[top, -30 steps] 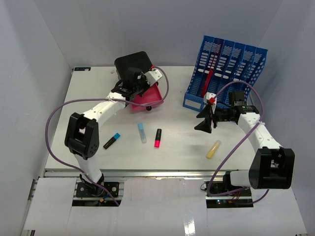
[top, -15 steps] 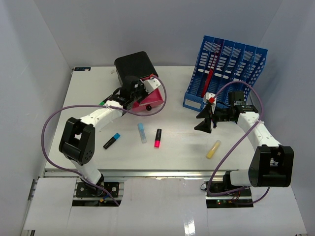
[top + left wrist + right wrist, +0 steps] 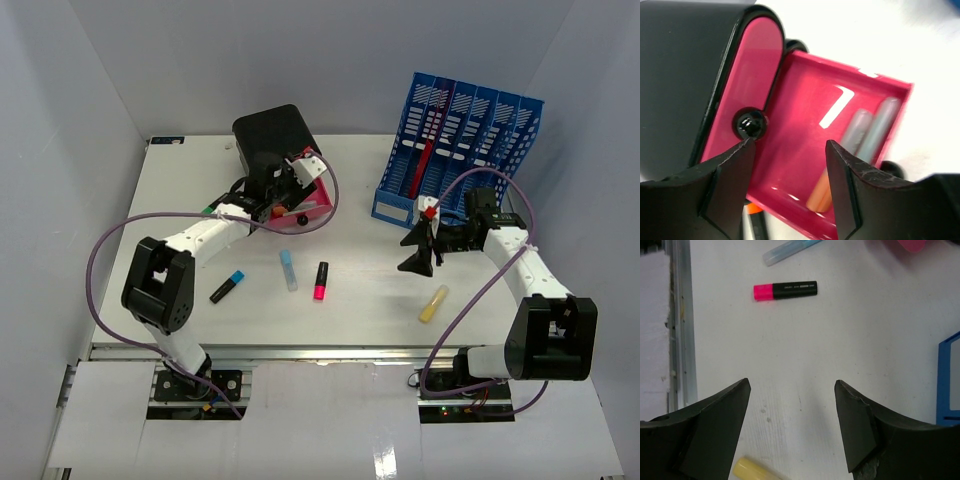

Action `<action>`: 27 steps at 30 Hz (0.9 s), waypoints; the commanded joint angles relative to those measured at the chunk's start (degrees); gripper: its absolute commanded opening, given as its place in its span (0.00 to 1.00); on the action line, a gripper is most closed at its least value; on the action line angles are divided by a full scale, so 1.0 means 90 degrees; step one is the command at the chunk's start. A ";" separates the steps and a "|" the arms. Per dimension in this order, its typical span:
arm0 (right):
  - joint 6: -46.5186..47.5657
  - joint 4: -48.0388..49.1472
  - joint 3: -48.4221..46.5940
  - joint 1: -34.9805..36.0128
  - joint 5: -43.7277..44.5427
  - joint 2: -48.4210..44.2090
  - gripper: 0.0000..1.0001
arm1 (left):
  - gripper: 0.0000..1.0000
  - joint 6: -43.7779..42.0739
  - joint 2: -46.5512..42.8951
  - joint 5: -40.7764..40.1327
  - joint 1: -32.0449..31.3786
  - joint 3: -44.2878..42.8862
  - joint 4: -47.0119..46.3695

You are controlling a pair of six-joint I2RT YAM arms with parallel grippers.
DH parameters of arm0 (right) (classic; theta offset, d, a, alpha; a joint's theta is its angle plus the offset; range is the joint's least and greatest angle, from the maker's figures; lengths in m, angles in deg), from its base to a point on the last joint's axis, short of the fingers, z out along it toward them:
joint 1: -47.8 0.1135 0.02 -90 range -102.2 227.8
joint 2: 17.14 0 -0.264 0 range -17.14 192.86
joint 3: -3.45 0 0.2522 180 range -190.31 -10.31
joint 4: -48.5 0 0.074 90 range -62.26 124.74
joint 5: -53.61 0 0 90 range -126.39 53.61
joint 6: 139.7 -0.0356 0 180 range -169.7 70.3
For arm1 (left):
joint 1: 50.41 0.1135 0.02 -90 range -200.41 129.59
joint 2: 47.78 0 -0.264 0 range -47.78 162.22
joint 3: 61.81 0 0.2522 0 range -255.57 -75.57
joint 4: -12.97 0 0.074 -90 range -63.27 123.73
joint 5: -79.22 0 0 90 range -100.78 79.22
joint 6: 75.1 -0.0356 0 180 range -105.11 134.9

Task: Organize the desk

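Note:
The desk is a white tabletop with loose markers on it. My left gripper hangs open over the pulled-out pink drawer of a black drawer unit. In the left wrist view the left gripper holds nothing, and the pink drawer below holds two orange markers with clear grey caps. My right gripper stands open above the desk's right middle, empty. In the right wrist view the right gripper frames bare desk, with a yellow marker just short of its left finger.
A blue slotted file rack stands at the back right. A blue-capped black marker, a pale blue marker and a pink highlighter lie front centre; the yellow marker lies to the right. A metal rail edges the front.
My left gripper stayed over the pink drawer and its jaws opened wide. The right gripper dipped slightly toward the front of the desk.

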 commanded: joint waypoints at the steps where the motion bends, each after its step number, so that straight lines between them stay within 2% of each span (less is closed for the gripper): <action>1: 0.3411 -0.2024 -0.0214 0.0027 0.0423 0.0020 0.77 | 0.84 0.1206 -0.1525 0.0989 -0.0029 0.0097 -0.0019; 3: 0.5280 -0.2542 0.0027 0.0027 0.1423 -0.0110 0.84 | 0.96 0.2126 -0.2107 0.0985 -0.0029 0.0537 -0.0044; 4: 0.5814 -0.2646 0.0105 0.0033 0.1803 -0.0209 0.87 | 0.98 0.2444 -0.2493 0.0968 -0.0017 0.0692 0.0048; 7: 0.6871 -0.2828 0.0237 0.0037 0.3181 -0.0313 0.94 | 0.98 0.3438 -0.3390 0.0856 0.0020 0.1190 0.0692; 9: 0.7145 -0.3026 0.0180 0.0029 0.3642 -0.0177 0.94 | 0.98 0.3734 -0.3896 0.0906 0.0053 0.1680 0.1117; 14: 0.7273 -0.3177 0.0258 0.0043 0.4344 0.0282 0.90 | 0.98 0.4376 -0.5436 0.0750 0.0101 0.2943 0.1492; 20: 0.7093 -0.2620 0.0973 0.0187 0.5106 0.0099 0.86 | 0.98 0.4435 -0.7063 0.0130 0.0117 0.3819 0.1757; 23: 0.6885 -0.1965 0.1314 0.0311 0.5175 0.0040 0.85 | 0.98 0.4420 -0.7362 0.0018 0.0117 0.4085 0.1719; 27: 0.6607 -0.1639 0.1279 0.0471 0.4858 0.0252 0.81 | 0.98 0.4434 -0.7455 -0.0046 0.0127 0.4196 0.1723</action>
